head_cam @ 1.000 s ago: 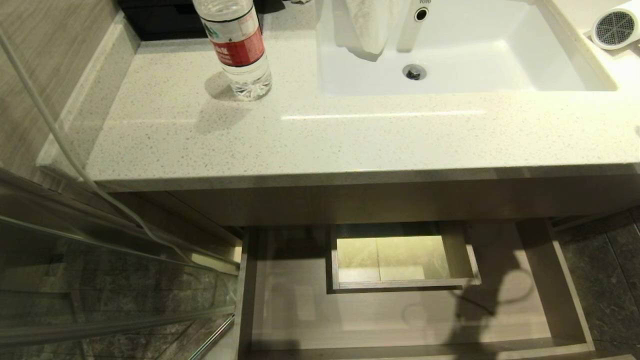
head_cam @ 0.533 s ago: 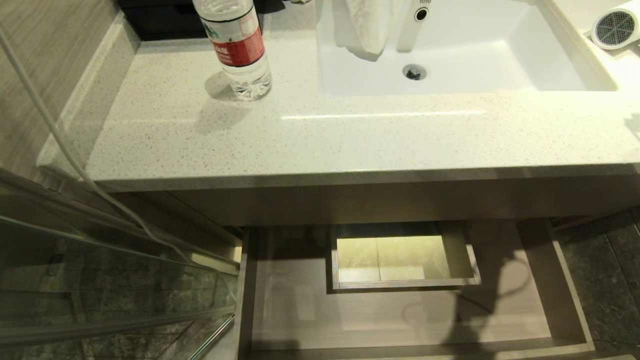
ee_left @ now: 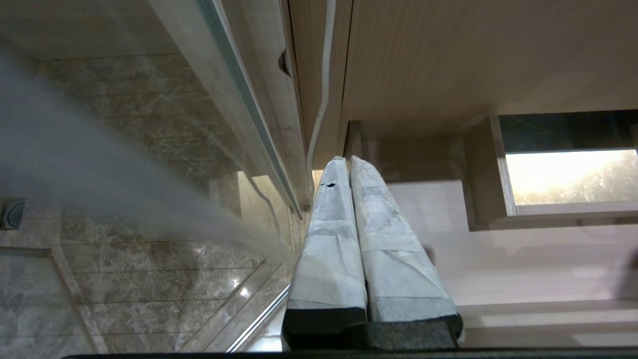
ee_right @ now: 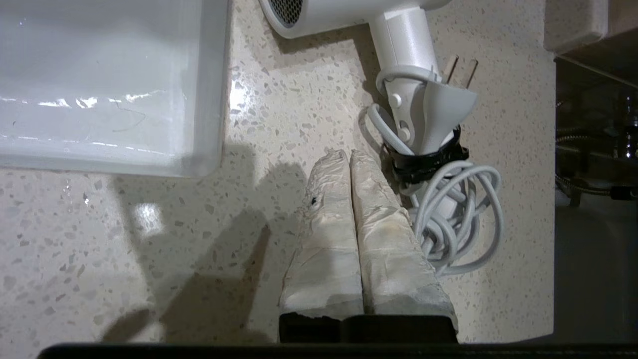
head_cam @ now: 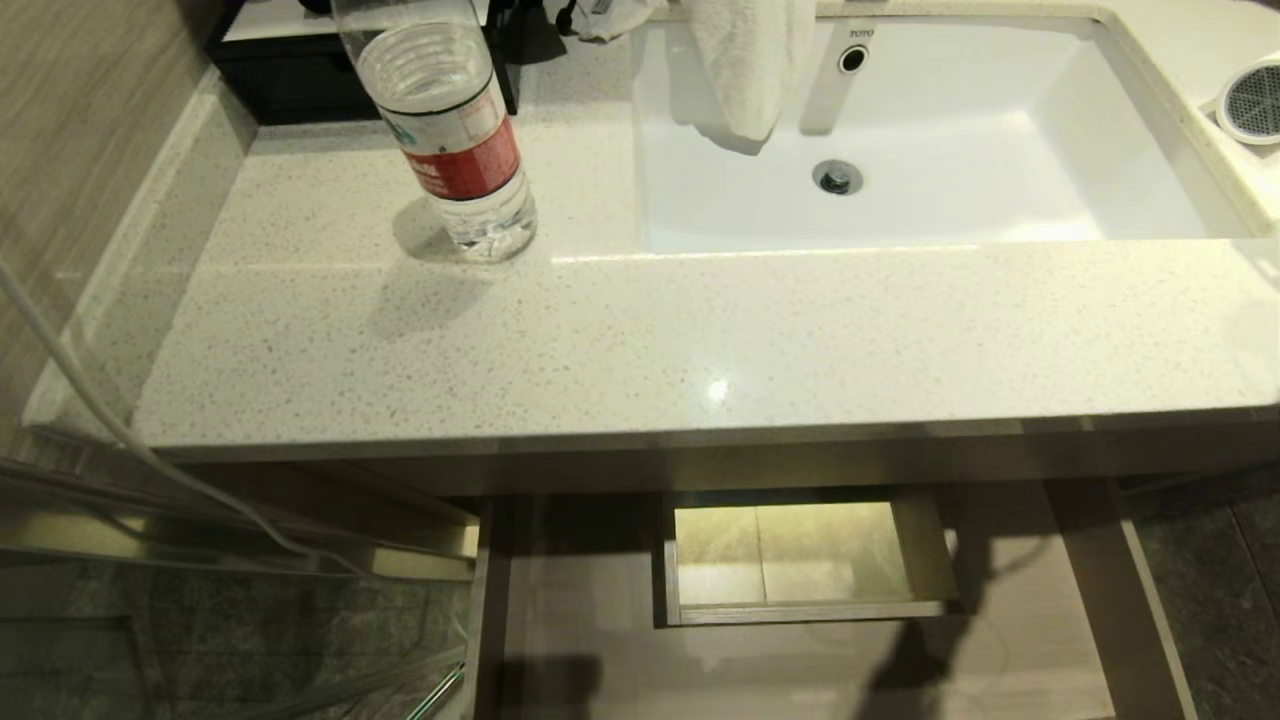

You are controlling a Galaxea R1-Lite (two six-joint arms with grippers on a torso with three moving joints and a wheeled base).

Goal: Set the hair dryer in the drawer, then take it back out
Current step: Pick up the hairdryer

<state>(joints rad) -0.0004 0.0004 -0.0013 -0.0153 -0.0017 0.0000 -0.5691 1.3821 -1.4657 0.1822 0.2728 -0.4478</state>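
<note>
Right gripper [ee_right: 349, 154] hangs over the worktop [ee_right: 149, 239], jaws pressed together, empty; the dryer [ee_right: 408, 94] lies just beyond their tips. Left gripper [ee_left: 346, 162], jaws closed, hangs before the open drawer [ee_left: 498, 259]. Head view has shifted since earlier.

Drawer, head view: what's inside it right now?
The drawer is open and holds only its boxed cut-out; no loose item shows. The hair dryer lies on the countertop. The counter edge hides the drawer's rear and the frame crops its front.
</note>
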